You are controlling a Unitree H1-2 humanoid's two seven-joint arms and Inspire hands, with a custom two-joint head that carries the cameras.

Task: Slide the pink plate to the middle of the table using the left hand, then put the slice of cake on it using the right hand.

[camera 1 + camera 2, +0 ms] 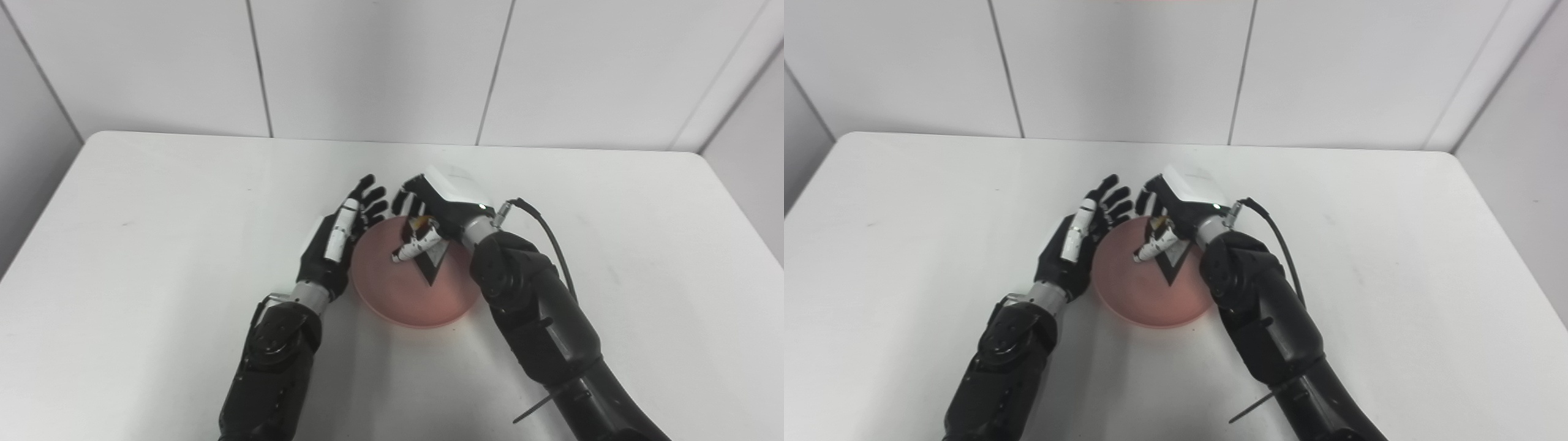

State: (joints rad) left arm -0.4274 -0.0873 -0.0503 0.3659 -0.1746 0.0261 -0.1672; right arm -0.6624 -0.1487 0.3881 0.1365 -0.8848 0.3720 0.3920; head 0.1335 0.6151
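Cake slice grasped by right hand over pink plate; left hand spread, empty

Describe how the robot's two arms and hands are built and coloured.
Both arms are glossy black shells with silver metal wrist collars. The left hand is black with a white panel along one side; its fingers are black. The right hand has a white back plate, a white segmented thumb, and a black cable plugged in at the wrist.
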